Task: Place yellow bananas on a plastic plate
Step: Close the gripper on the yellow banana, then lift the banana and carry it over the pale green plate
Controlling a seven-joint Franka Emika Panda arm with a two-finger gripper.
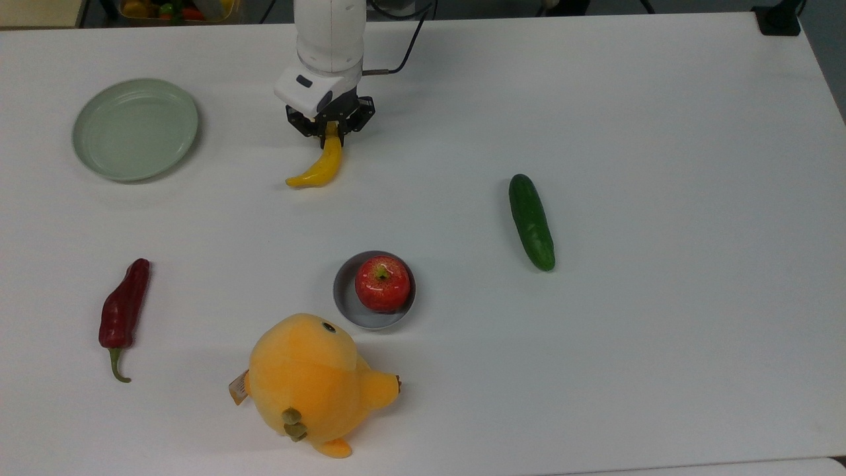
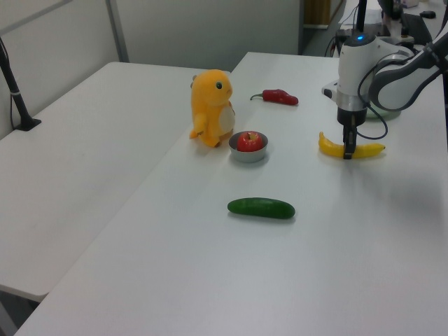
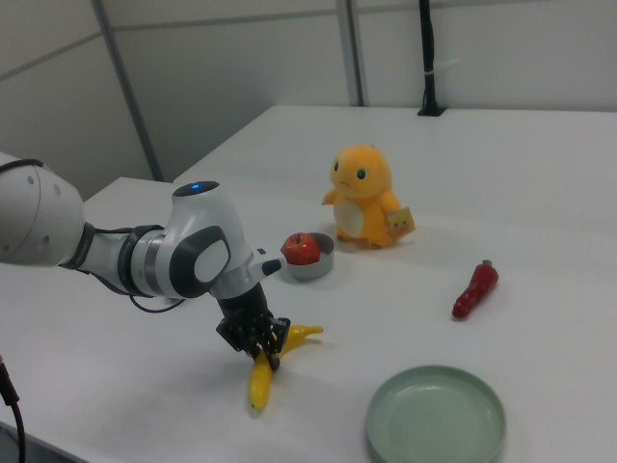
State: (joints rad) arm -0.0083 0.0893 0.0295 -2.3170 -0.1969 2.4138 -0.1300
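The yellow bananas [image 1: 321, 168] are a single curved fruit lying on the white table, in the upper middle of the top view. My gripper [image 1: 329, 134] points straight down over its upper end, with the fingers shut on it. In the left view the gripper [image 2: 347, 152] pinches the bananas [image 2: 327, 145] near the middle. In the right view the gripper [image 3: 267, 351] sits on top of the bananas [image 3: 260, 382]. The plastic plate [image 1: 135, 129], pale green, stands well off to the top view's left with nothing on it; in the right view the plate [image 3: 436, 417] is near the front.
A red apple [image 1: 382, 283] sits in a small grey dish [image 1: 344, 291]. An orange plush toy [image 1: 310, 383] stands by the front edge, a red chili [image 1: 123, 311] lies at the top view's left and a green cucumber [image 1: 531, 221] at its right.
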